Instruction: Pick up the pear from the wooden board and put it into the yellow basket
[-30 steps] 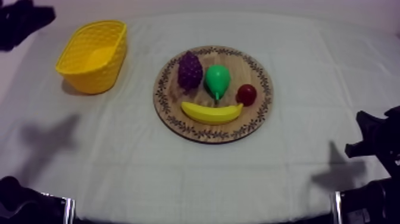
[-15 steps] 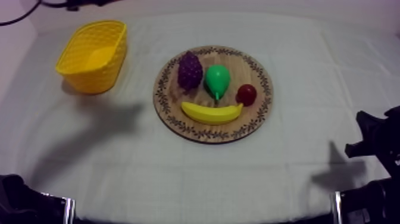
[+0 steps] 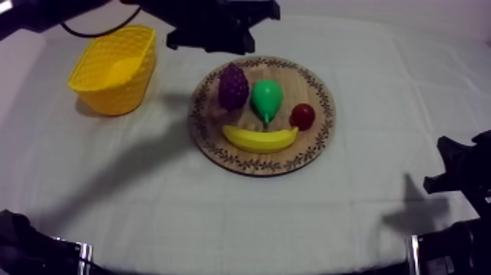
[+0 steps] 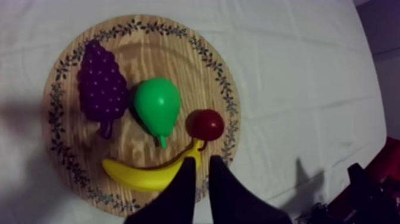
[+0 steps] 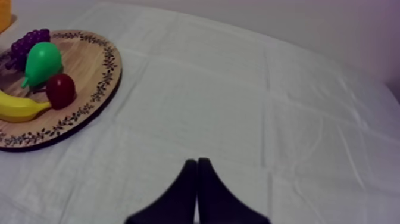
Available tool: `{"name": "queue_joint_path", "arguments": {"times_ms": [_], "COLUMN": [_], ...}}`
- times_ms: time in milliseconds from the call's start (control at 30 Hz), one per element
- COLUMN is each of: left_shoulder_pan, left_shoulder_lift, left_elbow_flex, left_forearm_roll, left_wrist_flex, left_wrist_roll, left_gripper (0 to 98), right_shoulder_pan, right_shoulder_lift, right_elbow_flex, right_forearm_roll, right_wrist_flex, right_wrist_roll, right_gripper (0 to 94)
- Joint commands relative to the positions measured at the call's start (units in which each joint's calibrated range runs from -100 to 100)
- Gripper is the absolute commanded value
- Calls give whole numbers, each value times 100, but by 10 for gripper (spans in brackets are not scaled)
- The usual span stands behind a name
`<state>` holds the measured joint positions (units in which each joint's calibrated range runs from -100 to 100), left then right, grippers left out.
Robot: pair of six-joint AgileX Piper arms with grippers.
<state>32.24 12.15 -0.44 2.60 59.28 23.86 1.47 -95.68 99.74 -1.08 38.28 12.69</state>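
Note:
The green pear (image 3: 267, 97) lies in the middle of the round wooden board (image 3: 316, 82), stem toward the banana. The yellow basket (image 3: 113, 69) stands at the table's far left. My left arm reaches in from the upper left, its gripper (image 3: 219, 40) high over the board's far rim. In the left wrist view that gripper (image 4: 202, 158) hangs above the banana's tip, fingers a narrow gap apart and holding nothing, with the pear (image 4: 157, 106) beyond them. My right gripper (image 5: 197, 161) is shut over bare cloth to the right of the board (image 5: 89, 89), and the pear (image 5: 41, 61) is far from it.
On the board with the pear are purple grapes (image 3: 233, 86) to its left, a small red fruit (image 3: 302, 115) to its right and a banana (image 3: 259, 137) in front. My right arm (image 3: 460, 172) rests at the lower right edge. Open cloth surrounds the board.
My left arm has swung in from the upper left and now hangs over the board's far side, casting a shadow across the cloth. The fruit, basket and right arm have not moved.

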Motion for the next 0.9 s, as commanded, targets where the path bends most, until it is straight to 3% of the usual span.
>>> {"name": "queue_joint_path", "arguments": {"times_ms": [0, 67, 100, 200, 467, 700, 867], "left_shoulder_pan": [16, 37, 55, 122, 157, -15, -86], "left_shoulder_lift": [109, 159, 175, 199, 387, 1282, 2281], "left_elbow_flex": [-11, -53, -84, -176, -340, -728, -1868], "left_forearm_roll": [-5, -52, -106, -307, -476, -175, -35], "left_wrist_flex": [-45, -46, -10, 125, 189, 145, 871], "left_wrist_roll": [23, 63, 123, 378, 572, 244, 49], "left_gripper": [310, 607, 703, 829, 892, 900, 898], "right_shoulder_pan": [-1, -1, -1, -1, -1, -1, -1], "right_shoulder_lift": [1, 1, 1, 1, 1, 1, 1], "right_elbow_flex": [4, 4, 4, 4, 4, 4, 4], "right_forearm_roll": [-2, -2, -2, -2, -2, -2, -2], "right_wrist_flex": [2, 2, 2, 2, 2, 2, 2], "right_wrist_roll": [-2, -2, -2, -2, -2, -2, -2], "right_gripper": [3, 3, 3, 3, 3, 3, 3]}}
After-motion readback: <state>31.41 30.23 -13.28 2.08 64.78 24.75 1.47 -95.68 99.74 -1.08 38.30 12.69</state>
